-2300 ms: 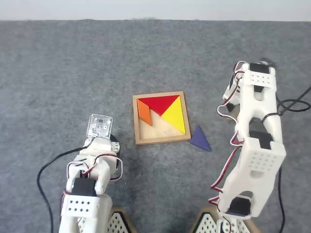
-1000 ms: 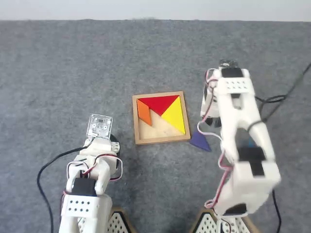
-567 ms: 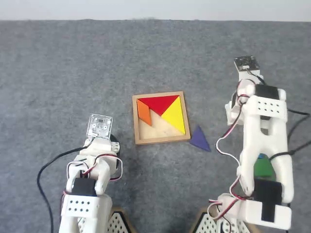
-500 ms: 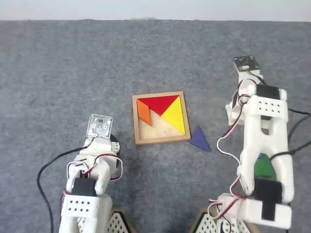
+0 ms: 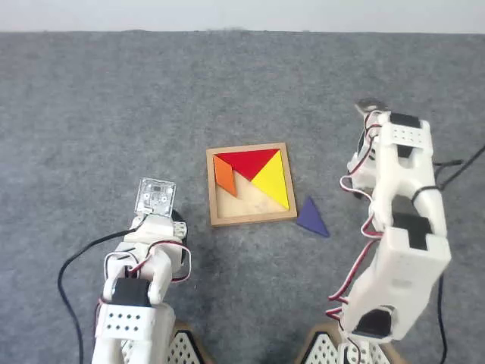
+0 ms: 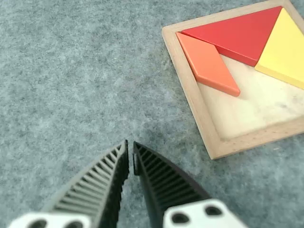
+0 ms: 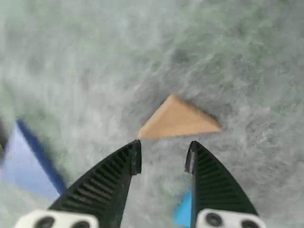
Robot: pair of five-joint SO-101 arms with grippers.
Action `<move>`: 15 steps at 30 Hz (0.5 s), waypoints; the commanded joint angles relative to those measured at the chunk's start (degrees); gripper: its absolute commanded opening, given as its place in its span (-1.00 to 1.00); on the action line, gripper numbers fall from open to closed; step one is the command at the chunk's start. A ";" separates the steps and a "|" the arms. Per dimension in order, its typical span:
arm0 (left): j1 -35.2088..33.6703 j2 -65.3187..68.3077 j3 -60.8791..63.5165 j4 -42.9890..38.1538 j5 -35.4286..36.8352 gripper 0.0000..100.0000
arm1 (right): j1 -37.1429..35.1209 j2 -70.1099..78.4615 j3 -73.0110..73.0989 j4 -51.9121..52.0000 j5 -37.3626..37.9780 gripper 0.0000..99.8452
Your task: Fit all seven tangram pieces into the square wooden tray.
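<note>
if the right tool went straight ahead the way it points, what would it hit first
Most likely the tan triangle, lying just ahead of the open right tool. Depth is unclear, so it might touch the grey mat first.

A robotics lab bench: grey felt mat (image 5: 114, 98) as work surface, two white printed arms (image 5: 140, 303) trailing bare wiring (image 5: 62, 287), pale wall (image 5: 242, 15) behind
</note>
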 commanded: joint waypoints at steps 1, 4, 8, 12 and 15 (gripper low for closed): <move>-0.26 -0.70 -0.48 0.09 0.35 -0.97 | 0.66 0.92 -8.53 0.31 -26.20 -0.66; -0.26 -0.70 -0.48 0.09 0.35 -0.97 | 0.13 1.98 -10.99 0.13 -38.68 -0.66; -0.26 -0.70 -0.48 0.09 0.35 -0.97 | 0.04 4.53 -13.89 0.48 -45.80 -0.66; -0.26 -0.70 -0.48 0.09 0.35 -0.97 | -0.84 8.13 -13.89 0.22 -46.51 -0.66; -0.26 -0.70 -0.48 0.09 0.35 -0.97 | -1.01 9.71 -13.98 0.22 -46.59 -0.66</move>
